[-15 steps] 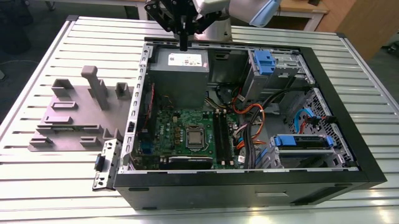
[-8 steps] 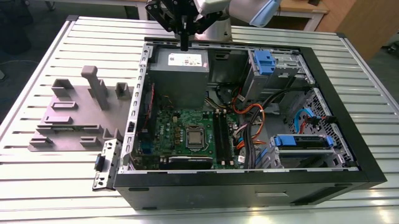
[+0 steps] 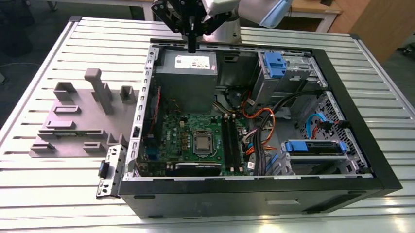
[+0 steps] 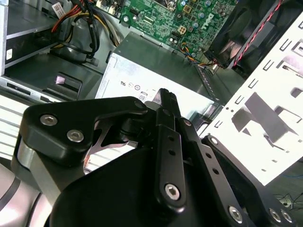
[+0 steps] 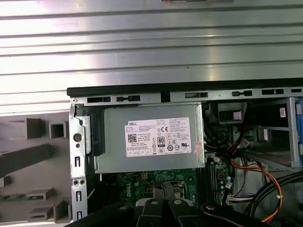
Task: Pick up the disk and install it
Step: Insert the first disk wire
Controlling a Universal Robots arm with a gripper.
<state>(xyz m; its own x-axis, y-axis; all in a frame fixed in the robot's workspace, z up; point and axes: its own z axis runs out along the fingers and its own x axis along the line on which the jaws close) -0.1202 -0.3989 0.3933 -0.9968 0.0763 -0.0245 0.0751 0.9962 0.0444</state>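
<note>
Blue-edged disk (image 3: 316, 147) sits half hidden in the near bay (image 3: 355, 151), the exterior view's right; my gripper (image 3: 192, 48) hangs empty, jaws together.

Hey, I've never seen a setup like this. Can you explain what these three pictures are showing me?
This is a robot arm working over an opened desktop computer that lies on a ribbed metal table. The exterior view comes from a camera off the arm and takes in the whole table. The two wrist views come from cameras riding on the arm, so they look past its black claw. The claw hangs over the grey metal box with a white sticker, inside the case. Its fingers are shut and hold nothing. A grey plastic holder lies on the table at the exterior view's left. What looks like the disk, framed in blue, sits in a bay at the exterior view's right.
</note>
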